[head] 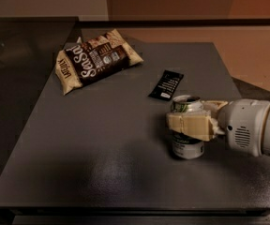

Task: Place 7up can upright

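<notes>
Can: the can [187,146] is held, still tilted, over the right front part of the worktop [102,139], open rim up; its base appears to be just off the surface, though the shadow makes the gap hard to confirm
Neighbours: the packet [166,85] lies flat just behind the can; the bag [95,60] is well apart at the far left
End effector: the end effector [192,118] reaches in from the right, closed around the can's upper half; it has hold of the can and nothing else
Fingers: the cream fingers [191,126] cross the can's near side like a band, with another part showing behind the rim
Step in hand: by my reading, turning the can to the upright pose the task asks for, before it is set down
Before letting go: make sure the base sits flat and carries the weight, since a can released with one edge raised is likely to rock
Opening: spread both fingers evenly and slowly, so that neither pad drags the wall sideways
Retreat: draw back to the right along the arm's line, level, with no lift or twist until the pads are clear of the can
Main risk: the can looks light, so a pad that sticks or brushes the rim could tip it toward the packet
Done when: the can stands alone, rim up, with the end effector apart from it
</notes>
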Robot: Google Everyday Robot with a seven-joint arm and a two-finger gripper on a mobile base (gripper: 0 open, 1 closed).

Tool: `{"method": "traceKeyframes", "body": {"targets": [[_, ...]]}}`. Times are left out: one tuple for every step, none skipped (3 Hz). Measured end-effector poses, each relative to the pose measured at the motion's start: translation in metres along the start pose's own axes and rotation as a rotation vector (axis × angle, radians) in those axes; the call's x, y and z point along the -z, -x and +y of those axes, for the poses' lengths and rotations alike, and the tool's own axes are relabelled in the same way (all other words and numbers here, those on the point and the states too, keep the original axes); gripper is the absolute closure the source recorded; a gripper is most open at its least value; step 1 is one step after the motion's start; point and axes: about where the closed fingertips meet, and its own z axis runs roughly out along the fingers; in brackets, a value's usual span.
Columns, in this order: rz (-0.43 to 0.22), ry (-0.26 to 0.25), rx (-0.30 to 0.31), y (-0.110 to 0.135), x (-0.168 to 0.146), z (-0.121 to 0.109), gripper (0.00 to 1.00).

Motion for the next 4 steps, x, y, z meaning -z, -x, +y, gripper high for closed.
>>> {"method": "traceKeyframes", "body": {"targets": [[-0.129, 0.085, 0.054, 0.032, 0.008, 0.019, 1.0], [-0.222, 0.13, 0.186, 0.056, 0.015, 0.035, 1.0], [-0.266, 0.123, 0.305, 0.061, 0.017, 0.045, 1.0], [-0.3, 0.109, 0.377, 0.055, 0.019, 0.049, 1.0]]}}
